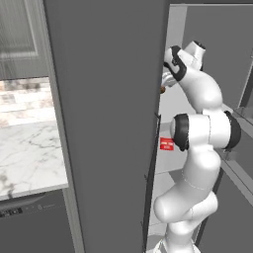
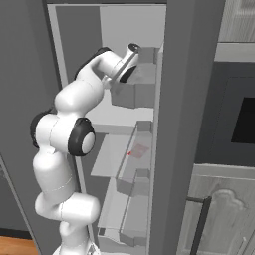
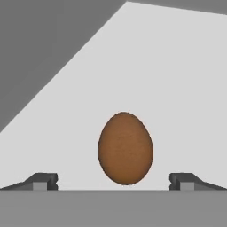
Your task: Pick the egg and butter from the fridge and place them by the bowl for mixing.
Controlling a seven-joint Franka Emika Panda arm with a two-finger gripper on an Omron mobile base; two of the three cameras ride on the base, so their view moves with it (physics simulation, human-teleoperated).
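1. Gripper jaws stand wide apart and hold nothing. One dark fingertip sits low on the left of the hand view and the other sits low on the right.

2. Right between those tips, and a bit farther in, is the egg. It is small, brown and oval. The tips are not touching it; pale shelf shows on both sides of it.

3. The egg lies straight ahead of the gripper, almost in the middle of the gap, maybe a tiny bit to the right. Its long way runs up the hand view, with the pointy end at the top. So the jaws would close across its short, fat middle. That looks like a good way to squeeze it.

4. The egg rests on a pale grey shelf inside the fridge. In the left base view a little brown bit of it peeks out by the edge of the dark fridge front, up on the high shelf where the hand is.

5. The arm reaches up and into the open fridge.

6. Lower down, on another shelf, lies a small red packet. It is well apart from the egg and is likely the butter, which is needed too.

7. The next move is likely a short push forward so the tips come beside the egg, then a gentle close. An egg is round and smooth, so it could roll or slip.
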